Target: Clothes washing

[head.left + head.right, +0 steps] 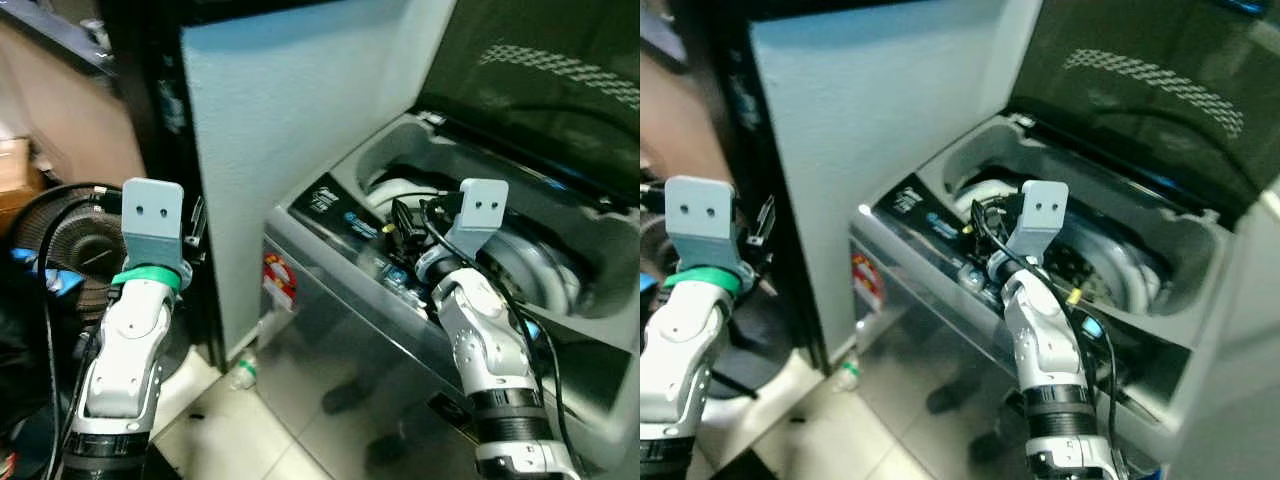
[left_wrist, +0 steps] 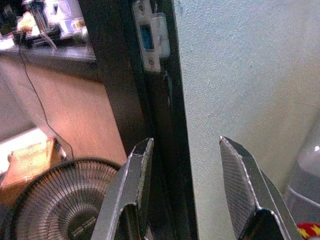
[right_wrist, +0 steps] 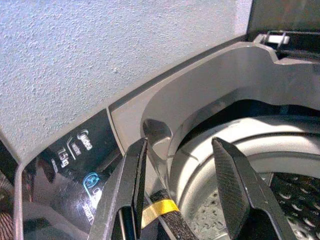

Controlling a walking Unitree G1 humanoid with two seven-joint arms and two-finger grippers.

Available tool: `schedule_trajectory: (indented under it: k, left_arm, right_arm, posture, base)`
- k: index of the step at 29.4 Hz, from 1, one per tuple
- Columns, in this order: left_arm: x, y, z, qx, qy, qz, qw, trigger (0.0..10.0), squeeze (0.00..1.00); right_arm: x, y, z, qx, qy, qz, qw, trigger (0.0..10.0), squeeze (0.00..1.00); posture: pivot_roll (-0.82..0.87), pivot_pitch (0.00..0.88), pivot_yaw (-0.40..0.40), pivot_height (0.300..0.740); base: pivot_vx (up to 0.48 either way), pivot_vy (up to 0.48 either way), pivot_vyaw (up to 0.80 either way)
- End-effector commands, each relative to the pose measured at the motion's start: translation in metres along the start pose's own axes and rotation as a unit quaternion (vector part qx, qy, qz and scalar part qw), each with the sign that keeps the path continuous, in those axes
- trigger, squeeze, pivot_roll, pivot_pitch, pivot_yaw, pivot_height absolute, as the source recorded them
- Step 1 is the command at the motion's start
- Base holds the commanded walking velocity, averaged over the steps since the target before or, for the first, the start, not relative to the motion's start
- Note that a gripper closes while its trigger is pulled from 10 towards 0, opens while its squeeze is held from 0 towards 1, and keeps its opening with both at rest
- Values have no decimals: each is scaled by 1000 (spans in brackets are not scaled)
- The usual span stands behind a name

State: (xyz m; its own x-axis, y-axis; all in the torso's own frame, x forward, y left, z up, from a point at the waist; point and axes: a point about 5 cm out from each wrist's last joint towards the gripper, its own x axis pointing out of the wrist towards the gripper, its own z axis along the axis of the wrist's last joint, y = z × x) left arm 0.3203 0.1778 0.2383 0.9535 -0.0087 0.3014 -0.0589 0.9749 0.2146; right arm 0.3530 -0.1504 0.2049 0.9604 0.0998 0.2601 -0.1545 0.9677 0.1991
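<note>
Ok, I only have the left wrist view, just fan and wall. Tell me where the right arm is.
Observer: The right gripper hovers over the open washing machine, at the rim of its drum.
Operator: Give me the finger state.
Observer: Its fingers are open, holding nothing.
Operator: Report the lid.
Observer: The dark lid stands raised behind the tub.
</note>
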Motion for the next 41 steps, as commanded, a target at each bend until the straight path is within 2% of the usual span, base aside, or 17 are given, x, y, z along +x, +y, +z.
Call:
schedule_trajectory:
  k: [1, 2, 4, 6, 12, 13, 16, 19, 20, 25, 28, 33, 41]
  left_arm:
    - [3, -1, 1, 3, 0, -19, 1000, 10000, 0]
    - [5, 0, 3, 1, -3, -26, 1000, 10000, 0]
    - [6, 0, 4, -2, -6, -30, 1000, 10000, 0]
    - [10, 2, 7, -8, -13, -37, 999, 10000, 0]
    - [13, 4, 9, -11, -18, -40, 999, 10000, 0]
    - [17, 4, 13, -15, -24, -38, 999, 10000, 0]
    - [20, 5, 16, -19, -28, -31, 999, 10000, 0]
    - [21, 6, 13, -25, -11, -22, 999, 10000, 0]
    - [18, 8, 7, -40, -1, -16, 999, 10000, 0]
    - [14, 8, 2, -53, 3, -11, 999, 10000, 0]
    - [8, 7, 2, -68, 0, -14, 998, 10000, 0]
    - [10, 2, -2, -51, 13, -22, 998, 10000, 0]
    - [9, -1, -8, -58, 28, -10, 998, 10000, 0]
  right_arm:
    - [-7, -7, -10, 12, 13, -26, 999, 10000, 0]
    - [-10, -9, -12, 18, 9, -38, 999, 10000, 0]
    - [-12, -10, -12, 21, 6, -44, 999, 10000, 0]
    - [-14, -11, -10, 36, -6, -60, 998, 10000, 0]
    - [-15, -12, -7, 39, -20, -68, 997, 10000, 0]
    - [-16, -14, -6, 39, -22, -69, 997, 10000, 0]
    - [-18, -16, -7, 36, -21, -71, 997, 10000, 0]
    - [-19, -14, -9, 33, -17, -64, 997, 10000, 0]
    - [-19, -12, -11, 29, -10, -53, 998, 10000, 0]
    - [-18, -12, -11, 29, -7, -49, 998, 10000, 0]
    - [-12, -9, -6, 43, -13, -39, 998, 10000, 0]
    - [-6, -7, -4, 47, -14, -29, 998, 10000, 0]
    - [0, -4, -3, 35, 1, -4, 999, 10000, 0]
  posture:
    - [145, 42, 20, 740]
    - [150, 37, 58, 740]
    - [150, 37, 58, 740]
    - [150, 33, 102, 740]
    - [150, 33, 115, 740]
    - [152, 34, 137, 740]
    - [152, 34, 137, 740]
    - [152, 34, 137, 740]
    - [151, 34, 110, 740]
    - [154, 36, 100, 740]
    - [156, 40, 90, 740]
    - [156, 34, 76, 740]
    - [140, 37, 64, 740]
  base:
    - [0, 0, 800]
    - [0, 0, 800]
    - [0, 0, 800]
    - [0, 0, 800]
    - [0, 0, 800]
    - [0, 0, 800]
    - [0, 0, 800]
    - [0, 0, 800]
    - [0, 0, 800]
    - [0, 0, 800]
    - [0, 0, 800]
    - [0, 0, 800]
    - [0, 0, 800]
